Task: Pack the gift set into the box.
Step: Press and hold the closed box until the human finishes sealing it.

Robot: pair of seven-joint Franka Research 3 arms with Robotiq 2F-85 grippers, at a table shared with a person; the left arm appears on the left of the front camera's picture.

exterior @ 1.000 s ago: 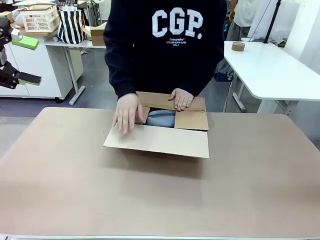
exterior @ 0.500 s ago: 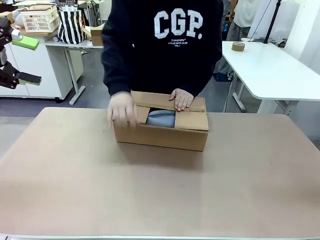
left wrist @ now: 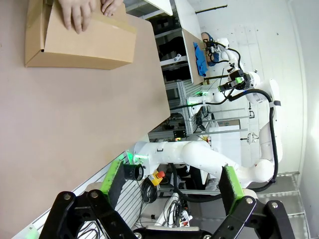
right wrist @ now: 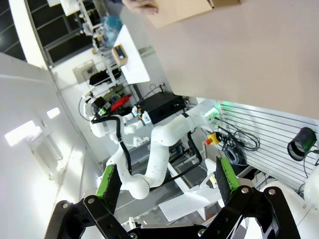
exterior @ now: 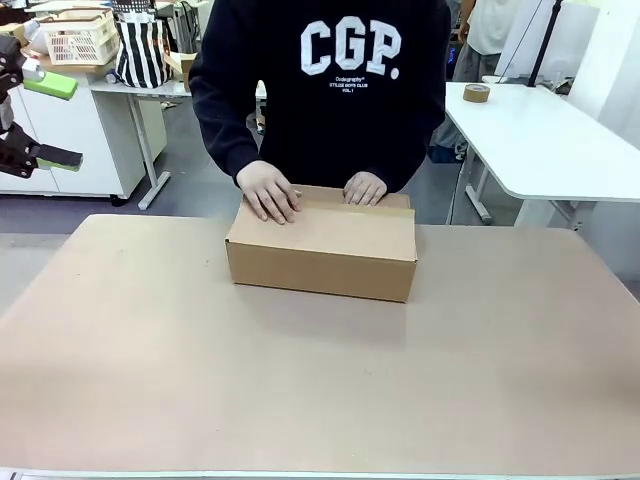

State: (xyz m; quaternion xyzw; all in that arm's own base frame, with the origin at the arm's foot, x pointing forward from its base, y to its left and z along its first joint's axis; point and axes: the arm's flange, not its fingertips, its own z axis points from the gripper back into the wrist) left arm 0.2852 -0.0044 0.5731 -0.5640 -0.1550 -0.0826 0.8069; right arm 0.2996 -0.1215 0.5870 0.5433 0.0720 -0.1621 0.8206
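The box [exterior: 322, 248] is a plain brown carton at the far middle of the table, its top flaps down flat. A person's two hands [exterior: 270, 192] rest on its far top edge. The gift set is hidden inside the box. My left gripper [exterior: 55, 120] hangs open at the far left, well off the table and away from the box. In the left wrist view my left gripper [left wrist: 171, 179] is open and empty, with the box [left wrist: 79, 42] far off at top left. My right gripper [right wrist: 167, 180] is open and empty too, with the box [right wrist: 184, 10] at the top edge.
The brown table [exterior: 320, 400] is bare in front of the box. A white table [exterior: 540, 140] with a tape roll [exterior: 476, 92] stands at the back right. A basket [exterior: 80, 38] and a striped bag [exterior: 142, 50] sit on a bench at the back left.
The person folded the near flap up and over, closing the box and covering the grey-blue item inside. Their hand moved onto the top. Neither arm moved.
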